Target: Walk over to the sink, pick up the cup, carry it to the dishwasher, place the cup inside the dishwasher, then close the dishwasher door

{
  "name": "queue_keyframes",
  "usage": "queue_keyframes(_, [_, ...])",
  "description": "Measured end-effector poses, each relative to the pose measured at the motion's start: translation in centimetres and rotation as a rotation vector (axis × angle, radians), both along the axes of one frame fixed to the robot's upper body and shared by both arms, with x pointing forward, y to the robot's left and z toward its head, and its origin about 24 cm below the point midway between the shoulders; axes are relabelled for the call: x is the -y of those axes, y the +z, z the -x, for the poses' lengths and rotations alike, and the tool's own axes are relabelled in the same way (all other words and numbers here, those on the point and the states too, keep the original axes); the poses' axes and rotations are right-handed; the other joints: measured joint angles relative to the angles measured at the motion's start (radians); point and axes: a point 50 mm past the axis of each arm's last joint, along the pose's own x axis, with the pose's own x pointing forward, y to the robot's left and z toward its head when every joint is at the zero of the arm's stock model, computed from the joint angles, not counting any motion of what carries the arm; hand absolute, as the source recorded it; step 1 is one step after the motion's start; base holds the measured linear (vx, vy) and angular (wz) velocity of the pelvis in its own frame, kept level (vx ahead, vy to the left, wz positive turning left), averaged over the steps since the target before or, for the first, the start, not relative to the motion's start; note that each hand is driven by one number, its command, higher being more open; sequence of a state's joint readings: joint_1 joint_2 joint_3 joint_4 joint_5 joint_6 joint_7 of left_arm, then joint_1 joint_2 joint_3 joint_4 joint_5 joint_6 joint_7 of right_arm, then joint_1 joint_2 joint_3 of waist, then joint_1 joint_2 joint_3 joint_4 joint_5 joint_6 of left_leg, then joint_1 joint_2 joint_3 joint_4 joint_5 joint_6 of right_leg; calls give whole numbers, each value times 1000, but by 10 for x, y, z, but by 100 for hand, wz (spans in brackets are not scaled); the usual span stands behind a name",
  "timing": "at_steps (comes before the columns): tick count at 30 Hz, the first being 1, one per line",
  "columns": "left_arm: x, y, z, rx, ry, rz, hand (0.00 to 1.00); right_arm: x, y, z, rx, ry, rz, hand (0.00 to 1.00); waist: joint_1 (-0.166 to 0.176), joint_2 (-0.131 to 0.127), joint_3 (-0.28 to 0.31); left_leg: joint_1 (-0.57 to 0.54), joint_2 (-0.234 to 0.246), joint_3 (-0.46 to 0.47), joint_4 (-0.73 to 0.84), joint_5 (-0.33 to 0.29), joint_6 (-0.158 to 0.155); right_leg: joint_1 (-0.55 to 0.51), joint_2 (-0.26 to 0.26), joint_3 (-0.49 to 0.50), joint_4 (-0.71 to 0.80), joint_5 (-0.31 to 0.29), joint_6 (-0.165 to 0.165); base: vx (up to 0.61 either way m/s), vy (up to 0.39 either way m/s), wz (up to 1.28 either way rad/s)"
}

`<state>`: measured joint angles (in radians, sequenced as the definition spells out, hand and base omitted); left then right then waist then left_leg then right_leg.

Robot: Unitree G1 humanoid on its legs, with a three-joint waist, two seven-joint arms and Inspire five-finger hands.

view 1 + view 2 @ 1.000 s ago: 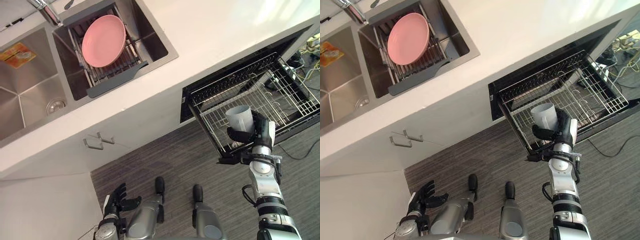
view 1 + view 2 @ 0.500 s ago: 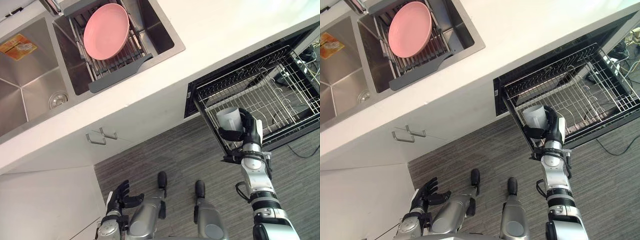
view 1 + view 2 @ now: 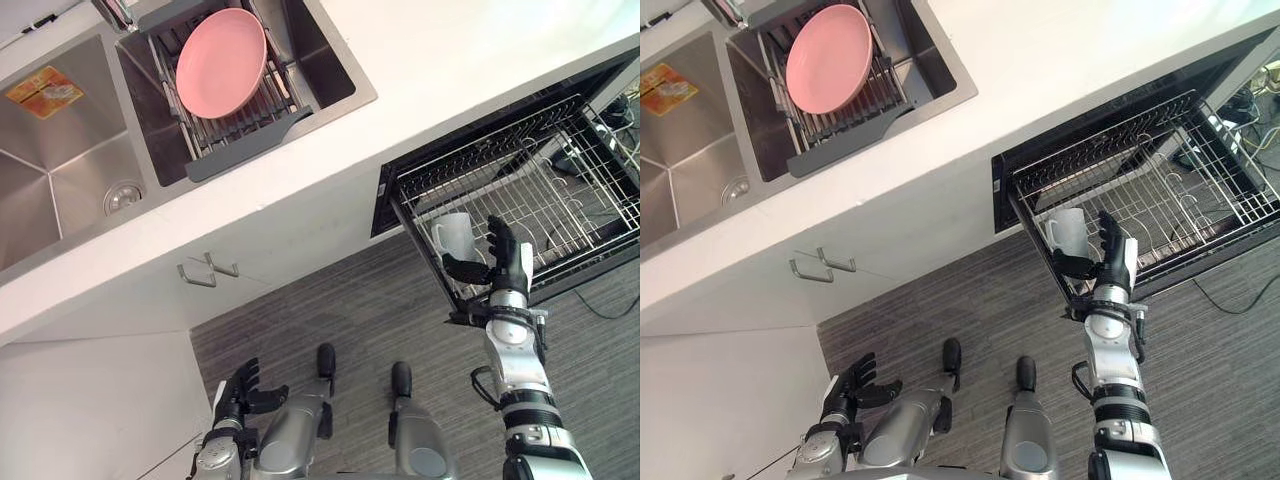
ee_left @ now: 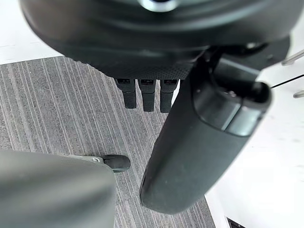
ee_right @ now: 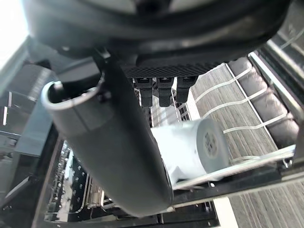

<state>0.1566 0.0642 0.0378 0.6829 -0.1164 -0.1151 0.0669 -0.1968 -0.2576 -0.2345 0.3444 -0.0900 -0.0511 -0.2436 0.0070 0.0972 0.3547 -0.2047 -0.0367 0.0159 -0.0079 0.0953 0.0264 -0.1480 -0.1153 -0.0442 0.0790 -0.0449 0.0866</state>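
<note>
Uncurling since half a second ago: dark right hand (image 3: 506, 262) no longer wrapping the pale grey handled cup (image 3: 452, 234), now standing with fingers (image 5: 164, 92) straight and spread, thumb out to one side. Leaving the cup sitting on the wires at the front left corner of the pulled-out silver wire rack (image 3: 575, 195) of the black dishwasher (image 3: 384, 205). Hovering just beside the cup, thumb under its lower edge; touching or apart, cannot tell. Showing the cup's flat base in the right wrist view, body leaning across the wires; exact tilt unclear. Hanging low over the grey striped floor (image 3: 330, 310): dark left hand (image 3: 243, 388), fingers relaxed and apart, holding nothing. Sitting well apart from all this, up on the white bench (image 3: 450, 70): round pink plate (image 3: 221, 62) leaning in a grey slatted drying rack (image 3: 250, 140) set across the steel double sink (image 3: 60, 150). Showing two metal cupboard handles (image 3: 208, 270) just below the bench edge.
</note>
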Motion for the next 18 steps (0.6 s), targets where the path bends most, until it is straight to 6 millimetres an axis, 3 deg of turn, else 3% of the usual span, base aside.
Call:
queue_keyframes(10, [0,-8,9,-66,-13,-11,90,-22,-8,40,67,20,-152,90,-25,-30,-20,80,5,11,-29,0,-1,72,5,11,-26,0,0,-15,-11,-4])
queue_keyframes(18, [-1,-18,23,-151,-5,-12,90,-41,-6,64,111,87,-230,90,-25,-53,-118,126,11,20,-43,-14,-14,111,10,16,-42,-2,-2,-10,-4,-2])
